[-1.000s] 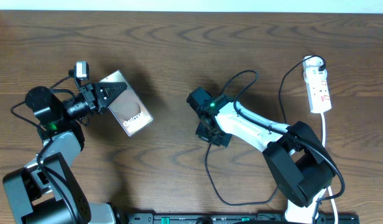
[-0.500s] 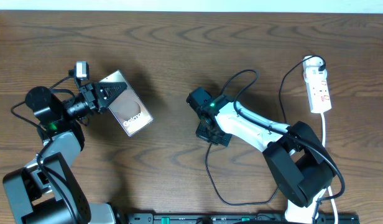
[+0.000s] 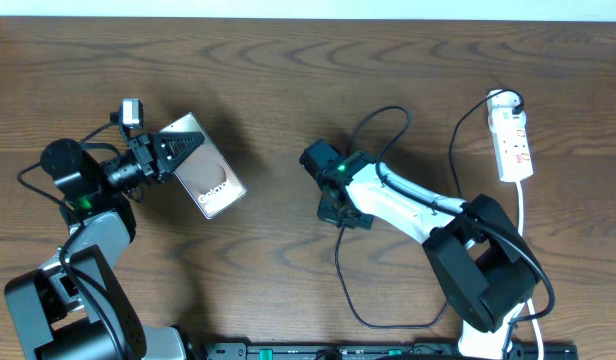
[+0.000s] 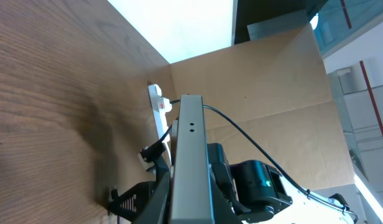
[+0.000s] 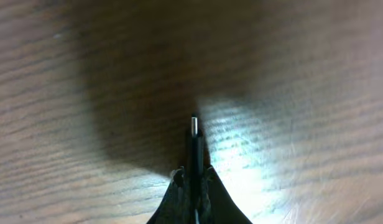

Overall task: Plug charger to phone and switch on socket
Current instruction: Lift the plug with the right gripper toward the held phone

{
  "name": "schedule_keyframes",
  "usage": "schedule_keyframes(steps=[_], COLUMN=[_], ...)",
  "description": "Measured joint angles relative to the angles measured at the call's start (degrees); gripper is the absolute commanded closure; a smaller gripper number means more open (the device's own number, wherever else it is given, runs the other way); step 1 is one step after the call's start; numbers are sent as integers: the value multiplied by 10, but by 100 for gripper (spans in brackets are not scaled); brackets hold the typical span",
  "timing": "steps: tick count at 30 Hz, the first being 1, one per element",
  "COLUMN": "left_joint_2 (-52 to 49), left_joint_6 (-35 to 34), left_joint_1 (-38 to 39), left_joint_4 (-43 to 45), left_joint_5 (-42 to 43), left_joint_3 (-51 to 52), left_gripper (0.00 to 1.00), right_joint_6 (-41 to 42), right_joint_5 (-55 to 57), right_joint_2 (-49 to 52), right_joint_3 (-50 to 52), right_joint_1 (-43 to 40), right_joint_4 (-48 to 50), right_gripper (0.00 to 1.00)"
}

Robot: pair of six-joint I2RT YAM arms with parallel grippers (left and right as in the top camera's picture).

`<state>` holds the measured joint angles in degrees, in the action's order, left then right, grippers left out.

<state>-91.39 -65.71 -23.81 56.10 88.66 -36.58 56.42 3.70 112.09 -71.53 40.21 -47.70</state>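
Brown wooden counter (image 3: 288, 80) carries the white socket (image 3: 512, 140) at far right. Left pincer (image 3: 163, 152) is clamped on the phone (image 3: 206, 172) at the left side. Right pincer (image 5: 193, 177), mid-counter, grips the charger (image 5: 194, 140), plug tip poking past its fingers.

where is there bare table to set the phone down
Bare wood lies between the flat rectangular Galaxy phone and the right hand, and along the far edge. Crowded: the thin black charger cable loops near the narrow white power strip.

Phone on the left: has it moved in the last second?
No. The phone stays put relative to the socket, held by the left gripper.
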Motion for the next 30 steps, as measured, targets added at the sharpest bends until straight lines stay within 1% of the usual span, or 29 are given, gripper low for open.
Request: schedule_keyframes(steps=[1, 5, 14, 17, 19, 21, 24, 25, 30], left_joint_2=[0, 0, 0, 0, 0, 0, 0, 0, 0], left_joint_6=[0, 2, 8, 11, 12, 12, 12, 12, 12], left_joint_1=[0, 0, 0, 0, 0, 0, 0, 0, 0], left_joint_4=[0, 0, 0, 0, 0, 0, 0, 0, 0], left_joint_5=[0, 0, 0, 0, 0, 0, 0, 0, 0], left_joint_3=[0, 0, 0, 0, 0, 0, 0, 0, 0], left_gripper=[93, 93, 92, 93, 93, 93, 93, 92, 93], right_joint_6=[-32, -107, -173, -212, -238, -286, -331, -356, -429], right_joint_5=[-1, -20, -53, -92, -132, -213, -294, -341, -480], right_joint_2=[-1, -31, -183, -231, -242, -244, -242, -240, -202], right_joint_3=[-5, -26, -44, -45, -45, -45, -45, -45, -45], right_joint_1=[-4, -14, -25, -30, -36, -55, -80, -94, -128], right_joint_4=[0, 0, 6, 8, 8, 9, 9, 11, 29], right_gripper=[99, 99, 99, 99, 99, 99, 99, 99, 99])
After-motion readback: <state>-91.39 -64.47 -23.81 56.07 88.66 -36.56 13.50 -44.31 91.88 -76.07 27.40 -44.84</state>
